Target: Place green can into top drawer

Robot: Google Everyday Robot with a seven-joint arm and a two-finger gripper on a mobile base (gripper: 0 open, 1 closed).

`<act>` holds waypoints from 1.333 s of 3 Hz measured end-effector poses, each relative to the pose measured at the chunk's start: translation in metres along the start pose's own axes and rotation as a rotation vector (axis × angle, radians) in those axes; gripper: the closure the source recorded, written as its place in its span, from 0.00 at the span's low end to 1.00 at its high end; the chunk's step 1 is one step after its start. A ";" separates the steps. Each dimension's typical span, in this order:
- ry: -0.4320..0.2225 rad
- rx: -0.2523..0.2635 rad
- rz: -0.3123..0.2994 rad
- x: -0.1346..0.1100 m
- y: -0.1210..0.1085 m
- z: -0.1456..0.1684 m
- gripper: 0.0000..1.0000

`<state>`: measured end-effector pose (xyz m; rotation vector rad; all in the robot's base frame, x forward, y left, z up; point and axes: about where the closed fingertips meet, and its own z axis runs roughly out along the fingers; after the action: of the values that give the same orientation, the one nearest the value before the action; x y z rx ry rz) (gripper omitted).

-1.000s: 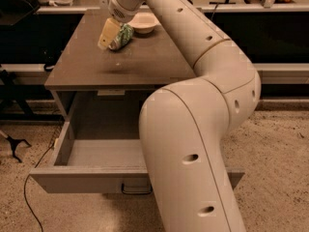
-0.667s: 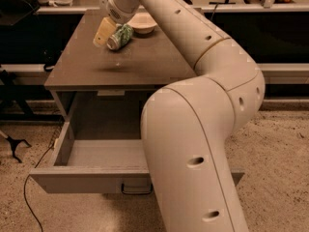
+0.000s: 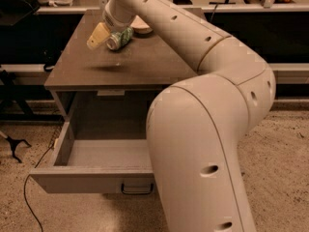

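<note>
Claw [image 3: 109, 36] above grey-brown surface [image 3: 145, 64], open, not yet pinching small green-and-white drink can [image 3: 122, 36] | step: grasp and carry to open wide grey top drawer [image 3: 72, 180] | advice: keep level, lower well inside before release.

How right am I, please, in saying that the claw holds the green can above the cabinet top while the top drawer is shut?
Not right: the camera view shows the top drawer pulled open, not shut. The claw is open, and the green can rests on the cabinet top.
</note>
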<state>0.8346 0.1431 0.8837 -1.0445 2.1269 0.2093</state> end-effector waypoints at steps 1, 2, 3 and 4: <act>0.000 0.000 0.000 0.000 0.000 0.000 0.00; -0.023 0.031 0.031 0.000 -0.006 0.007 0.00; -0.064 0.114 0.099 0.000 -0.023 0.014 0.00; -0.100 0.157 0.194 0.000 -0.032 0.022 0.00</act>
<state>0.8700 0.1320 0.8728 -0.7230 2.1158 0.1797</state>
